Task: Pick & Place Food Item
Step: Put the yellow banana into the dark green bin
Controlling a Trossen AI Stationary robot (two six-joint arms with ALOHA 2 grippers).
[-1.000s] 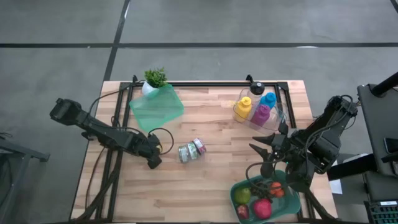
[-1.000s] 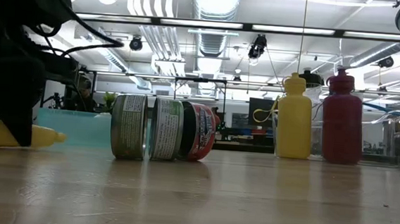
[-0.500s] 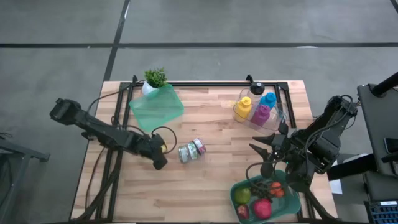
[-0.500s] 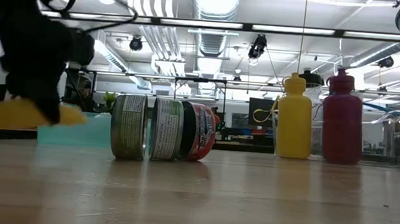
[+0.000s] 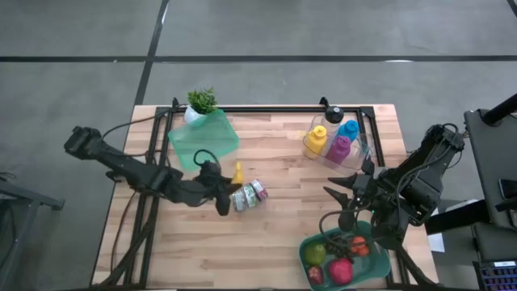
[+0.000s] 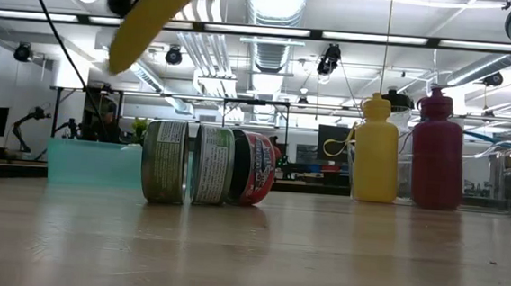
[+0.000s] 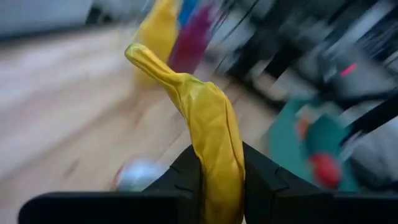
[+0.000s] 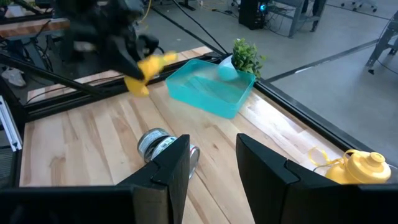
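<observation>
A yellow banana [image 7: 205,118] is in my left gripper [image 7: 219,165], which is shut on it. In the high view the banana [image 5: 237,172] and the left gripper [image 5: 226,192] are right beside three tins [image 5: 249,195] lying on their sides mid-table. The low view shows the banana [image 6: 156,14] high above the tins [image 6: 209,164]. A green bowl [image 5: 308,246] with fruit sits at the near right corner. My right gripper [image 5: 351,200] waits open just beyond the bowl; its wrist view shows the banana [image 8: 149,67] far off. My left gripper pinches the banana across its lower body [image 7: 219,186] between the two fingers [image 7: 186,171]. The rest of the banana sticks out past the fingers, its stem end [image 7: 138,53] pointing away. The banana is lifted clear of the table and tilted.
A teal container [image 5: 203,137] and a small potted plant [image 5: 202,101] stand at the far left. Yellow, magenta and blue bottles [image 5: 331,141] stand at the far right. A black frame [image 5: 266,109] runs along the table's far edge. Bare wood lies between the tins and the bowl.
My left gripper has moved toward the table's right, up to the tins, and risen, staying shut on the banana. The banana, lying low near the table a second ago, is now lifted well clear and tipped up.
</observation>
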